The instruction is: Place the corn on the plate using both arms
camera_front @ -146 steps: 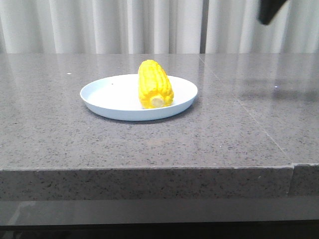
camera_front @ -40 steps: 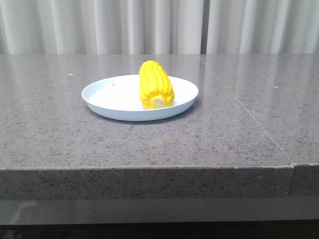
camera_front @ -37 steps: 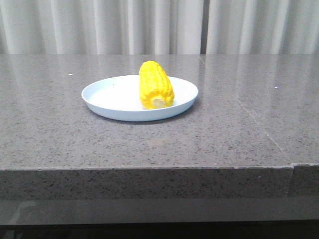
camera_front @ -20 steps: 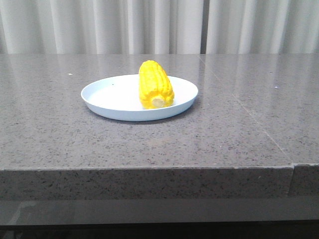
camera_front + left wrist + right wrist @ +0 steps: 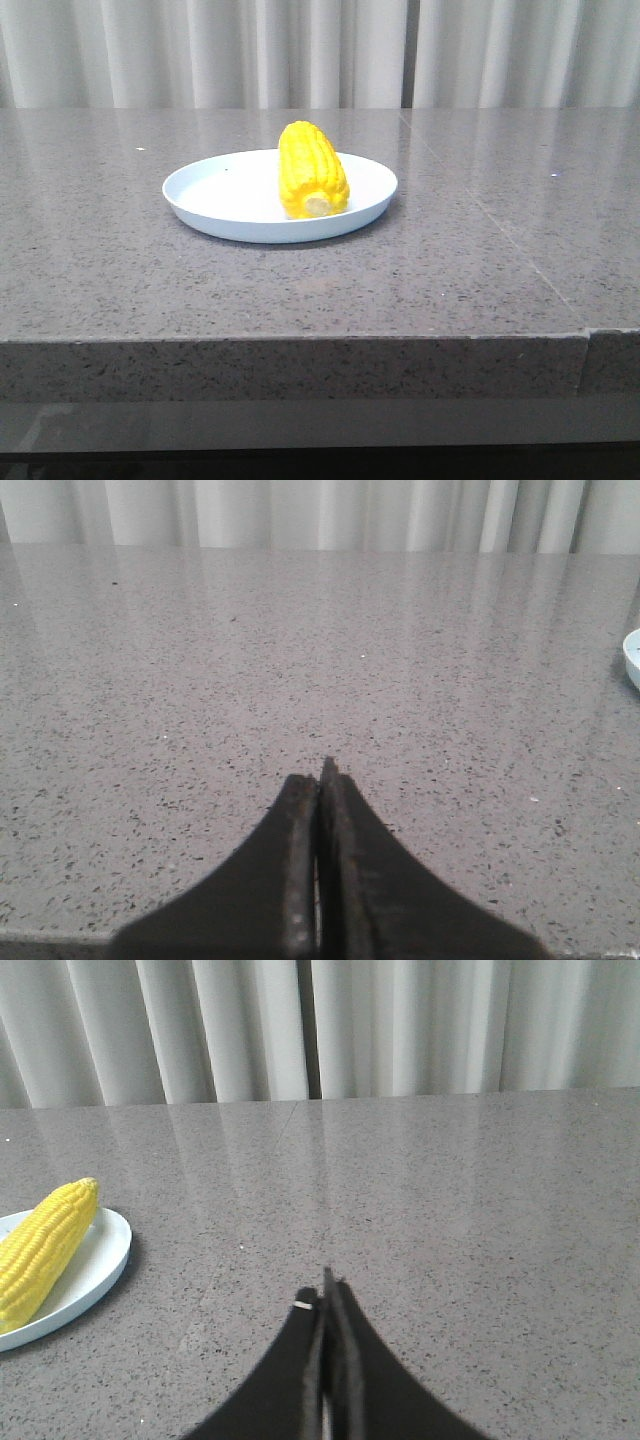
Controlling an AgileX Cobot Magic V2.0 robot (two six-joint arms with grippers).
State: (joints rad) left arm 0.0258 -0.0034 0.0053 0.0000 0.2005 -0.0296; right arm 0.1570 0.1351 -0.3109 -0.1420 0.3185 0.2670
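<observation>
The bright yellow corn (image 5: 312,170) lies on the pale blue-white plate (image 5: 215,190) at the middle of the grey stone table, its pale cut end toward the front. Neither arm shows in the front view. In the left wrist view my left gripper (image 5: 318,780) is shut and empty over bare table, with only a sliver of the plate's rim (image 5: 633,658) at the frame edge. In the right wrist view my right gripper (image 5: 325,1295) is shut and empty, well apart from the corn (image 5: 45,1245) and the plate (image 5: 95,1260).
The grey speckled table (image 5: 450,260) has a front edge with a seam near its right corner (image 5: 585,345). White curtains (image 5: 320,50) hang behind the table.
The dark arm part seen at the top right 3.6 s ago has left the front view. The corn and the plate have stayed put.
</observation>
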